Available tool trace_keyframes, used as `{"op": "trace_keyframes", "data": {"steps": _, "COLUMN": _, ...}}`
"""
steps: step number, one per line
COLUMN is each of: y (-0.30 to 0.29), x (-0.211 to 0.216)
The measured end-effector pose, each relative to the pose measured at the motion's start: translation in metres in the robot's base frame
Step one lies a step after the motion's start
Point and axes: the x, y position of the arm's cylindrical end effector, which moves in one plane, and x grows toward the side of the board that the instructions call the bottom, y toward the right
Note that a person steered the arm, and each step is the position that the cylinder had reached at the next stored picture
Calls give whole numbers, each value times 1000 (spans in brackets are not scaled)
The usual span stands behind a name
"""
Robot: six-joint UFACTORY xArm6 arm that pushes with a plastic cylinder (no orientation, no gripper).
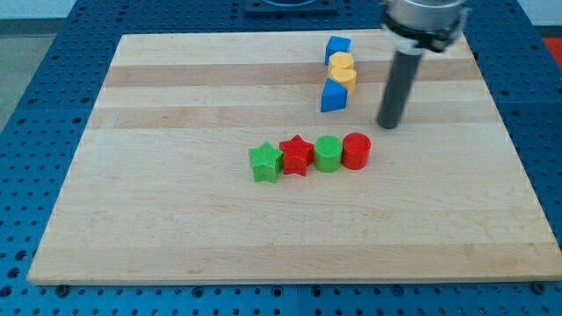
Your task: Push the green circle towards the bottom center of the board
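Observation:
The green circle (327, 154) sits near the board's middle in a row of blocks. The row runs from the view's left: a green star (264, 162), a red star (297, 155), the green circle, then a red circle (356, 151). The green circle touches the red circle and sits close against the red star. My tip (389, 124) is on the board above and to the right of the red circle, with a small gap. It touches no block.
A column of four blocks stands near the view's top: a blue block (337, 47), two yellow blocks (342, 68) and a blue triangle-like block (334, 95), left of my rod. The wooden board (176, 219) lies on a blue perforated table.

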Motion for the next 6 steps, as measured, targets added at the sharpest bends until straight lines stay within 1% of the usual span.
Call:
{"op": "trace_keyframes", "data": {"steps": 1, "y": -53, "x": 1}}
{"op": "trace_keyframes", "data": {"steps": 2, "y": -63, "x": 7}}
{"op": "trace_keyframes", "data": {"steps": 3, "y": -53, "x": 18}}
{"op": "trace_keyframes", "data": {"steps": 4, "y": -57, "x": 35}}
{"op": "trace_keyframes", "data": {"steps": 6, "y": -57, "x": 77}}
